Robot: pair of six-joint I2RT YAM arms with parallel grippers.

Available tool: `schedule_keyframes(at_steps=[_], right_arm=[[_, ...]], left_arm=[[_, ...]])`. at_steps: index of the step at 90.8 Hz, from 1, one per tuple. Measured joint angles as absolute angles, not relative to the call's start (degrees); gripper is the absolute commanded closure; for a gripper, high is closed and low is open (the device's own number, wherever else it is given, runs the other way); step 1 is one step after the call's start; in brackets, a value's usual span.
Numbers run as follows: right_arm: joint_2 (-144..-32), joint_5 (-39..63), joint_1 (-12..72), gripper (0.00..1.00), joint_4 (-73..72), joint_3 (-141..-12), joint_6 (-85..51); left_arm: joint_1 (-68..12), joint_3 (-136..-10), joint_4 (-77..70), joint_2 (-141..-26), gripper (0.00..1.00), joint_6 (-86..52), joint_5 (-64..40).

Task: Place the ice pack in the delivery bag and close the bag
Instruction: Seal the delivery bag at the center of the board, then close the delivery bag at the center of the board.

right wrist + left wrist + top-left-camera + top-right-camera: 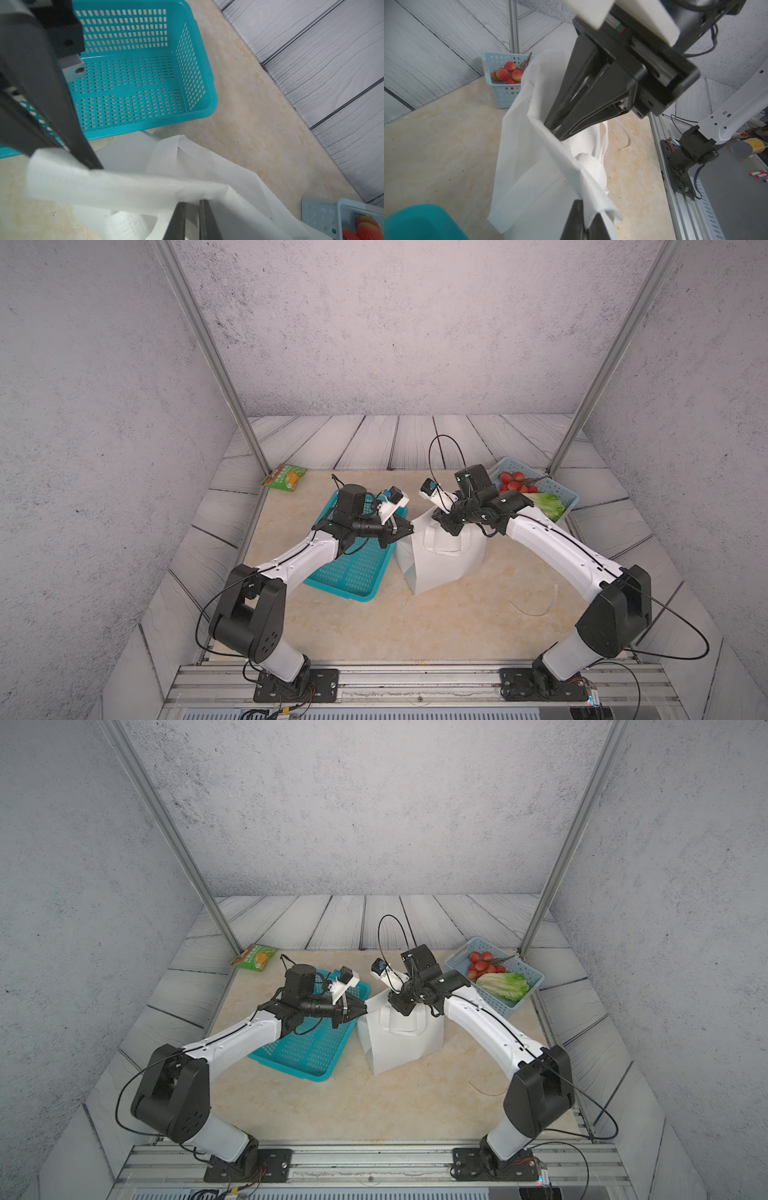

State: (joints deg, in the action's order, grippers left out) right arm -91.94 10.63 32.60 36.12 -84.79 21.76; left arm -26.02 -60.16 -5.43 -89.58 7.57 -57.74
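The delivery bag point(440, 564) point(399, 1048) stands mid-table, a white fabric tote. My left gripper point(409, 529) point(585, 205) is at its top left corner, jaws pinched on a fold of the rim. My right gripper point(438, 514) point(192, 202) comes down on the far rim, its narrow jaws closed across the fabric edge. A white embossed handle loop point(591, 166) hangs below the rim. The ice pack does not show in any view, and the bag's inside is hidden.
An empty teal mesh basket point(353, 568) lies left of the bag, under my left arm. A pale blue basket point(559, 488) with lychees point(515, 481) and lettuce point(548, 504) sits back right. A snack packet point(286, 477) lies back left. A white strip point(536, 608) lies front right.
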Motion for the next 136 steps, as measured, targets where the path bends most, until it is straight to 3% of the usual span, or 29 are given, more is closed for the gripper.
schedule_keyframes(at_steps=[8, 12, 26, 42, 49, 59, 64, 68, 80, 92, 96, 101, 111, 114, 130, 136], right_arm=[[-92.7, 10.2, 32.7, 0.85, 35.8, -84.8, 20.5], [-92.8, 10.1, 32.7, 0.85, 35.7, -84.8, 20.1], [-92.8, 10.0, 32.7, 0.85, 35.1, -84.6, 19.0], [-92.8, 10.3, 32.7, 0.85, 33.9, -83.8, 18.0], [-92.8, 10.4, 32.7, 0.85, 33.6, -83.8, 17.6], [-92.8, 10.4, 32.7, 0.85, 33.4, -83.7, 17.0], [-92.8, 10.4, 32.7, 0.85, 33.4, -83.7, 16.9], [-92.7, 10.4, 32.7, 0.86, 33.4, -83.6, 16.7], [-92.3, 10.3, 32.7, 0.85, 33.7, -83.5, 16.5], [-89.8, 10.2, 32.6, 0.83, 34.5, -83.0, 16.2], [-87.7, 10.5, 32.1, 0.77, 34.8, -82.3, 15.7], [-84.5, 11.2, 31.2, 0.6, 34.6, -80.8, 14.8], [-73.0, 14.0, 25.1, 0.12, 32.6, -74.1, 12.0], [-68.8, 14.5, 22.7, 0.03, 31.6, -71.3, 11.4], [-53.6, 18.2, 18.2, 0.01, 27.1, -57.7, 11.9], [-54.0, 18.3, 18.1, 0.08, 26.2, -55.3, 12.2]], left_arm=[[-26.0, -61.0, -1.4, -89.1, 0.11, 10.0, -59.9], [-26.0, -60.7, 0.5, -88.3, 0.02, 11.3, -60.6], [-24.7, -56.2, 0.8, -81.7, 0.0, 10.9, -60.2], [-25.8, -56.0, -4.4, -81.1, 0.01, 3.3, -50.9], [-27.5, -56.6, -5.3, -82.1, 0.06, 1.1, -47.0], [-30.5, -58.7, -6.4, -85.1, 0.29, -0.6, -43.0], [-31.6, -59.7, -7.1, -87.0, 0.48, -2.3, -42.2], [-32.1, -60.3, -7.6, -88.4, 0.72, -2.8, -41.8], [-31.9, -61.3, -7.2, -90.9, 0.99, -3.6, -40.8], [-31.6, -62.4, -6.6, -91.1, 1.0, -3.4, -40.6], [-31.6, -62.5, -6.5, -91.1, 1.0, -3.1, -40.8], [-31.6, -62.5, -6.2, -91.1, 1.0, -2.6, -41.2], [-31.2, -62.5, -5.7, -90.8, 1.0, -1.3, -42.4], [-30.9, -62.5, -5.3, -90.6, 1.0, -0.8, -43.0], [-30.3, -62.5, -3.3, -90.3, 1.0, 2.4, -46.9], [-30.2, -62.8, -2.5, -90.3, 1.0, 3.1, -48.3]])
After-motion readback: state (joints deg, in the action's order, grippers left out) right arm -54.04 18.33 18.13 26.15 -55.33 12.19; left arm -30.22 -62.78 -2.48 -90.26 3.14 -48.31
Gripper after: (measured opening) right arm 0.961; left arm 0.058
